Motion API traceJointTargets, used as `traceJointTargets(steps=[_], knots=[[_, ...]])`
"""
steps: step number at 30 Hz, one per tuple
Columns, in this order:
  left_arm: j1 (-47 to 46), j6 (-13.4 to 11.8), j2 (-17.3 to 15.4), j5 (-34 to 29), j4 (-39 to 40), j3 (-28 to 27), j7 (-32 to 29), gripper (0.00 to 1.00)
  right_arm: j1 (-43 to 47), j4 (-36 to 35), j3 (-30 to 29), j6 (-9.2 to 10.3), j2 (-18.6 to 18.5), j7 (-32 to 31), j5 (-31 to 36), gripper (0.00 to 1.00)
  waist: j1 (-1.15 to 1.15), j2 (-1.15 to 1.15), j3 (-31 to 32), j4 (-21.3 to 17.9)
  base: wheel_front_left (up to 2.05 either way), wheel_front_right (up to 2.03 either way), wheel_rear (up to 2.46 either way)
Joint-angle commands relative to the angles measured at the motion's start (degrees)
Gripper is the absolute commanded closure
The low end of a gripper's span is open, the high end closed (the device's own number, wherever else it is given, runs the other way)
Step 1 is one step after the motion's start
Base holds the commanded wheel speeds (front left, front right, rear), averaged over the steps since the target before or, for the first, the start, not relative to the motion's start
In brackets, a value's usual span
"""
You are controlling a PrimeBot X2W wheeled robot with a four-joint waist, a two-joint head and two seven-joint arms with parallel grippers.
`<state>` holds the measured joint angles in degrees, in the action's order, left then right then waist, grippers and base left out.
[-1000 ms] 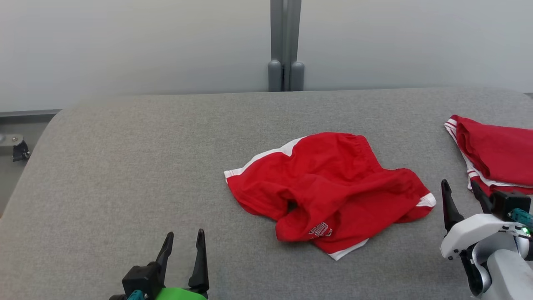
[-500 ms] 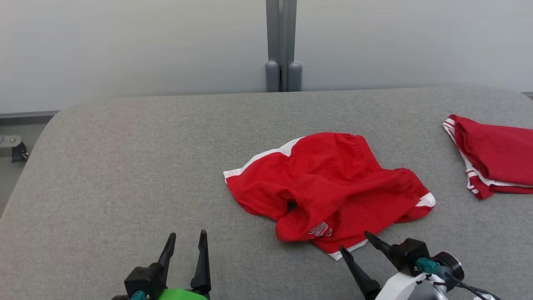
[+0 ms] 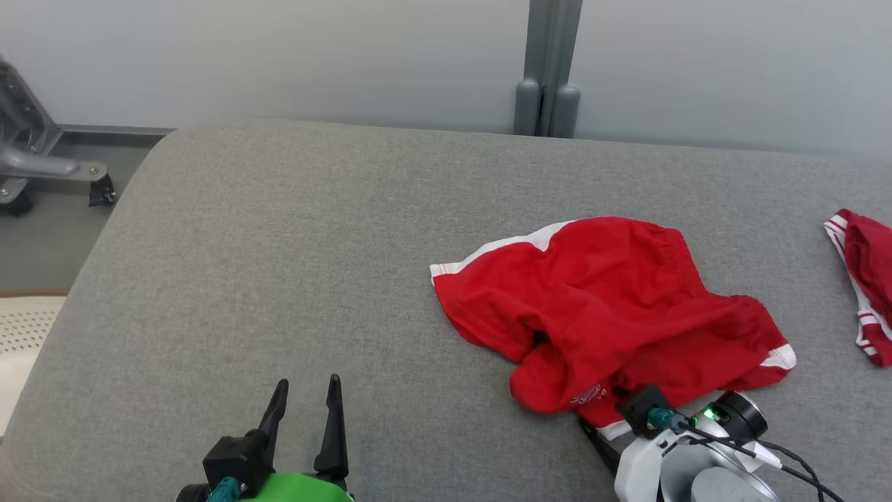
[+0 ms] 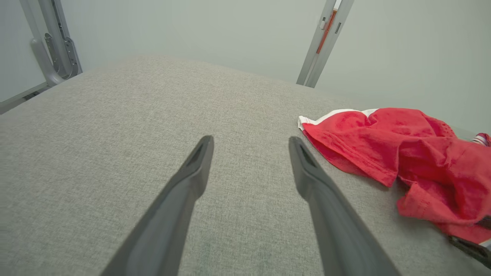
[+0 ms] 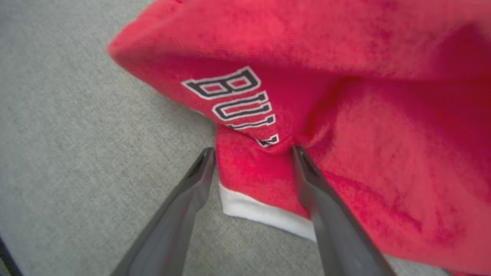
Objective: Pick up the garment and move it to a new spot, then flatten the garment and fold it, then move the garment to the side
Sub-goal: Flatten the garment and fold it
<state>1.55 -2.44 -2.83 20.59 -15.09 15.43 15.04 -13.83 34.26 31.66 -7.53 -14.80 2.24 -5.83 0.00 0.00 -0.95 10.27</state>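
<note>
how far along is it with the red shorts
Nothing looks done: the shorts lie crumpled on the grey table. In hand: the right gripper, open, straddles the white-trimmed hem by the lettering, not yet shut. The left gripper hangs open over bare table. Left: grasp, move, flatten, fold, set aside.

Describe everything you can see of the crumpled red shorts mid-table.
The red shorts look like soft knit fabric, with white trim at the hems and dark white-edged lettering reading BUL, the rest hidden in a fold. They lie crumpled and unfolded on the grey padded table. The right gripper, open, straddles their near hem corner, one finger over the cloth.
</note>
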Motion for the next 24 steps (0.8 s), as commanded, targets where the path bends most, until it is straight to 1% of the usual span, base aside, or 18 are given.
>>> traceJointTargets(steps=[1,2,3,4,8,11,14,17,21,24], knots=[[-1.12,0.22,-0.14,-0.17,0.12,-0.01,0.17,0.00,-1.13,1.42,-0.03,0.10,0.20,0.10,0.49,0.04,0.00,0.00,-0.87,1.65,0.00,0.00,0.00],[-1.15,0.17,-0.14,-0.11,0.14,0.01,0.18,0.00,-1.77,2.59,0.01,0.09,0.53,0.45,0.46,0.51,0.00,0.00,-0.89,1.84,0.00,0.00,0.00],[-1.15,0.12,-0.14,-0.04,0.15,0.02,0.17,0.00,-2.14,3.46,0.09,0.09,0.69,0.75,0.37,0.73,0.00,0.00,-0.88,1.94,0.00,0.00,0.00],[-1.13,0.02,-0.14,0.05,0.16,-0.01,0.17,0.00,-2.44,4.26,0.28,0.09,1.02,1.15,-0.09,1.00,0.00,0.00,-0.83,2.01,0.00,0.00,0.00],[-0.48,-0.35,-0.14,0.26,0.28,-0.38,0.17,0.00,-3.53,4.72,1.01,0.09,1.94,3.45,-1.62,1.00,0.00,0.00,-0.24,1.33,0.00,0.00,0.00],[-0.01,-0.41,-0.14,0.34,0.39,-0.50,0.17,0.00,-4.05,2.17,1.85,0.09,2.65,5.02,-3.23,1.00,0.00,0.00,0.42,0.29,0.00,0.00,0.00],[0.61,-0.48,-0.15,0.23,0.44,-0.64,0.17,0.00,-3.94,-3.47,3.45,0.09,2.71,5.52,-5.51,1.00,0.00,0.00,1.13,-1.12,0.00,0.00,0.00],[0.87,-0.55,-0.14,0.24,0.58,-0.66,0.17,0.00,-3.05,-11.65,4.83,0.09,1.95,4.40,-8.67,1.00,0.00,0.00,1.58,-2.24,0.00,0.00,0.00],[0.82,-0.63,-0.15,0.25,0.77,-0.51,0.18,0.00,-1.57,-22.34,5.57,0.09,0.45,0.75,-12.31,1.00,0.00,0.00,1.81,-2.74,0.00,0.00,0.00],[0.36,-0.38,-0.15,0.12,0.85,-0.33,0.17,0.00,-0.90,-27.66,5.42,0.09,-0.12,-2.71,-15.61,1.00,0.00,0.00,1.60,-2.31,0.00,0.00,0.00]])
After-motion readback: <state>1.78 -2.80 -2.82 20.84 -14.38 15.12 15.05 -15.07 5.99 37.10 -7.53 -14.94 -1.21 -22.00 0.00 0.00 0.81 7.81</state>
